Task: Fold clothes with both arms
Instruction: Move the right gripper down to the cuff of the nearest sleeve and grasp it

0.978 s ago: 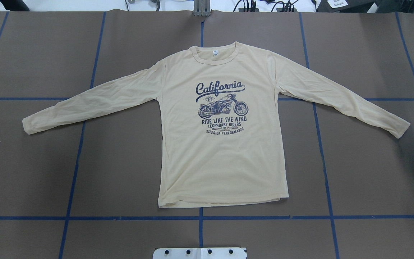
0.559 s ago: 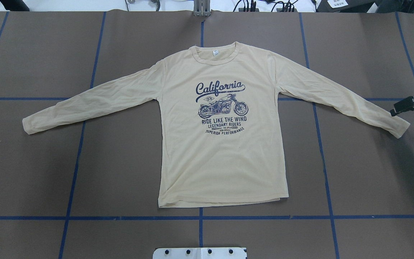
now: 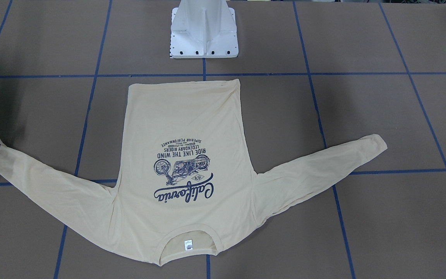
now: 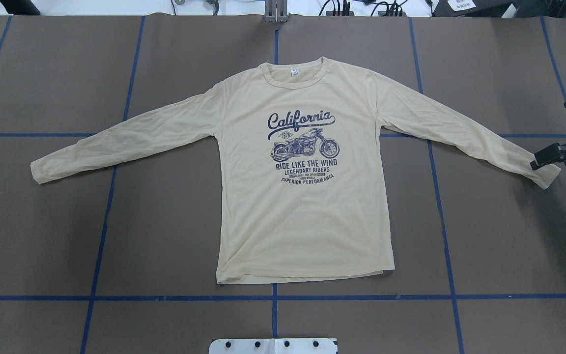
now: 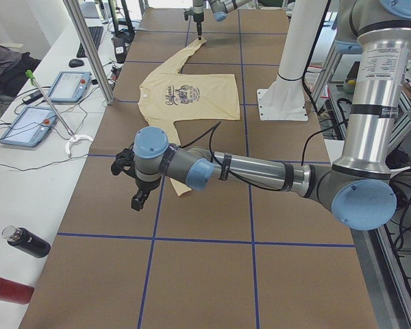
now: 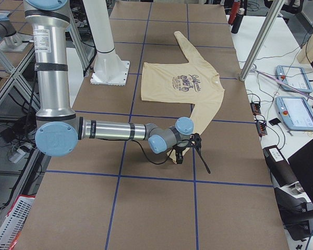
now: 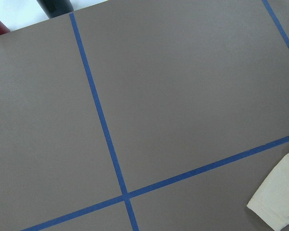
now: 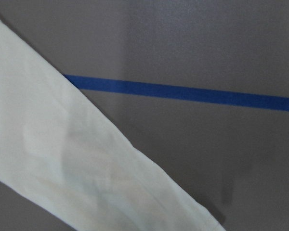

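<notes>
The pale cream-yellow long-sleeved T-shirt [image 4: 302,221] lies flat and print-up in the middle of the brown paper-covered table with blue tape lines [image 4: 165,221]. Its collar points away from the robot and both sleeves are spread wide. The right arm's black two-finger gripper [image 4: 553,147] hangs at the cuff of the sleeve on the robot's right [image 4: 544,173], just at its upper edge. Its fingers look spread apart with nothing between them, though the overhead angle leaves that unsure.

The step in hand is, I judge, taking that cuff. To do it well, the gripper should drop squarely over the cuff end and pinch both fabric layers. It should then lift only slightly before carrying the sleeve across the chest.

The left arm's black gripper [image 5: 129,185] hovers near the opposite cuff [image 7: 279,204]. It is fully open.
</notes>
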{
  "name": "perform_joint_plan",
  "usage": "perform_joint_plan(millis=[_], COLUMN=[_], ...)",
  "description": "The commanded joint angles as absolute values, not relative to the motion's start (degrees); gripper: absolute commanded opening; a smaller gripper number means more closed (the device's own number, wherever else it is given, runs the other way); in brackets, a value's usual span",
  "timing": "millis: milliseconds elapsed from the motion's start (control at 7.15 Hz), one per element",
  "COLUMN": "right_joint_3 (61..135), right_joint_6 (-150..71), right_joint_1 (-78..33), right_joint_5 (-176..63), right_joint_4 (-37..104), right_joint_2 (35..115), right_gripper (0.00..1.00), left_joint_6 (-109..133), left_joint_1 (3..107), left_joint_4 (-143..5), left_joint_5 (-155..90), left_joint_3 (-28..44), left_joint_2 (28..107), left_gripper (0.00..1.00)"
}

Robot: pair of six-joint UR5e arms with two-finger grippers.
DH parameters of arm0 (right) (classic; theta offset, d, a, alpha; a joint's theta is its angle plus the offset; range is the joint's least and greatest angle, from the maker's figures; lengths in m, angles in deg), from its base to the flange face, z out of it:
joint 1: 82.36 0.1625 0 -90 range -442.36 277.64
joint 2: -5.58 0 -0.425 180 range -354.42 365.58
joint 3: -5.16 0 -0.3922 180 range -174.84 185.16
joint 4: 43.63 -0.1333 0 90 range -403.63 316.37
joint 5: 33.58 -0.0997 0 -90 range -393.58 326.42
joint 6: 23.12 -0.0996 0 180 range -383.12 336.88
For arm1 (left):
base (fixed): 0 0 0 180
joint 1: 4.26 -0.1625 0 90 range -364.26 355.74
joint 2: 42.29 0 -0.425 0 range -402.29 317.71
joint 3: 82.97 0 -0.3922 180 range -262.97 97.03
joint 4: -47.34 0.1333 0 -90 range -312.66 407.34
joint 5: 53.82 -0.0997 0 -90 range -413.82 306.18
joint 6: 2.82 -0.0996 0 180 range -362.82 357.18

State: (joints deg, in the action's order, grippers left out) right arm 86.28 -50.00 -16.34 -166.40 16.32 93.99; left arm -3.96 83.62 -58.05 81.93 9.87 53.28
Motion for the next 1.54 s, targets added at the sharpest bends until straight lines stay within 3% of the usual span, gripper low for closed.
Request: perform_joint_plan(millis=[0,419,559,839,1258,1398], right_joint_3=[85.0,84.4,84.4,84.4,84.2,84.1], right_joint_6=[-49.8,-49.8,-50.0,-50.2,-50.1,-50.1], right_joint_1=[-16.4,-16.4,-16.4,-16.4,-16.4,-16.4], right_joint_5=[-166.5,-166.4,-166.5,-166.4,-166.4,-166.4], right_joint_4=[16.3,16.3,16.3,16.3,16.3,16.3], right_joint_2=[94.2,94.5,94.6,94.9,95.2,95.2], right_gripper=[1.0,0.99,0.94,0.73,0.59,0.38], left_joint_6=[-4.0,-4.0,-4.0,-4.0,-3.9,-3.9], left_joint_1=[83.6,83.6,83.6,83.6,83.6,83.6], left_joint_4=[-58.0,-58.0,-58.0,-58.0,-57.9,-57.9], left_joint_5=[82.0,82.1,82.1,84.2,86.9,86.9], left_joint_3=[10.2,10.4,10.2,10.1,10.1,10.1], left_joint_2=[53.3,53.3,53.3,53.3,53.1,53.1], left_gripper=[1.0,1.0,1.0,1.0,1.0,1.0])
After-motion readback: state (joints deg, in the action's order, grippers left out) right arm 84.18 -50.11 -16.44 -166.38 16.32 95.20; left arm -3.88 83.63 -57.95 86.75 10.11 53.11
